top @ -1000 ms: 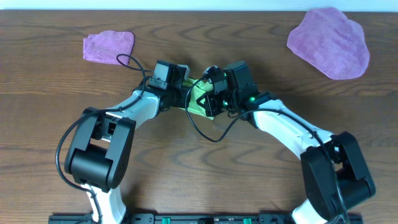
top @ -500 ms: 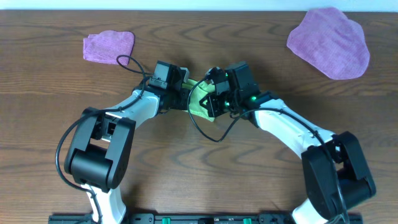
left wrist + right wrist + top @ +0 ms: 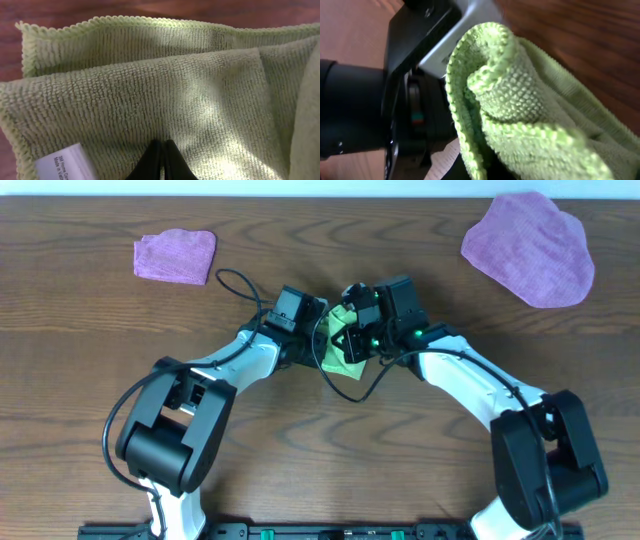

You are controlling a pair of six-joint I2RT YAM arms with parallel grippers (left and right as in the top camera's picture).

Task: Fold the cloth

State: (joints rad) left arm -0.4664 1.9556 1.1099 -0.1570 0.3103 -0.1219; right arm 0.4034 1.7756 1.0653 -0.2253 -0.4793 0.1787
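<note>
The left gripper is clenched, its fingertips pinched together on a fold of the cloth, just beside the white tag. The right gripper is also clenched, with the cloth's bunched, doubled edge gathered over it in the right wrist view. Held between the two grippers near the middle of the table, the cloth has shifted rightward with both wrists since a second ago. There is one green cloth, plus two purple ones: a small purple cloth far left and a large purple cloth far right.
</note>
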